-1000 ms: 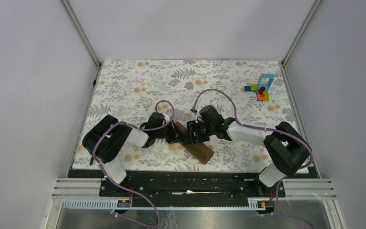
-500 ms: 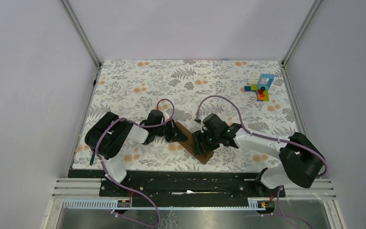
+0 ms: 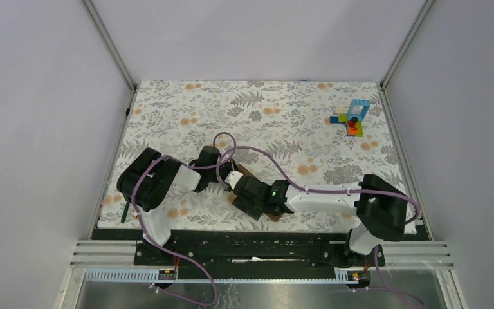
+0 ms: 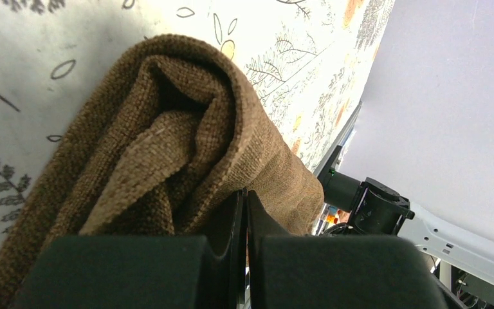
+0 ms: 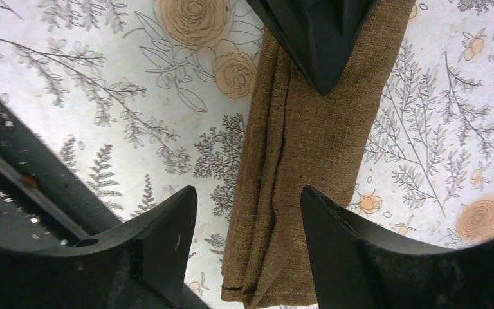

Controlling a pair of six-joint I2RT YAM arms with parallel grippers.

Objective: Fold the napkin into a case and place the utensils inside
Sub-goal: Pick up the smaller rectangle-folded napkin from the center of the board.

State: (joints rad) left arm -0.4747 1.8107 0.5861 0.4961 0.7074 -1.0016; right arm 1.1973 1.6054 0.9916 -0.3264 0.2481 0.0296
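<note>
The brown napkin (image 3: 275, 215) lies folded into a long narrow strip on the floral cloth near the front edge. It fills the left wrist view (image 4: 167, 141) and runs down the right wrist view (image 5: 302, 148). My left gripper (image 3: 226, 178) is shut, its tips (image 4: 244, 196) pressed against the strip's far end. Its black fingers (image 5: 315, 38) show on the fabric in the right wrist view. My right gripper (image 3: 247, 198) is open and hangs over the strip's near end (image 5: 247, 222), one finger on each side, apart from the cloth. The utensils are out of view.
A small stack of colourful toy blocks (image 3: 352, 118) stands at the far right. The floral table covering (image 3: 264, 109) spreads behind the arms. The black mounting rail (image 3: 251, 241) runs close to the napkin's near end and also shows in the right wrist view (image 5: 13, 174).
The right arm has turned its gripper and moved slightly toward the front edge, bringing its open gripper over the napkin's near end. The left gripper has stayed shut at the far end.
</note>
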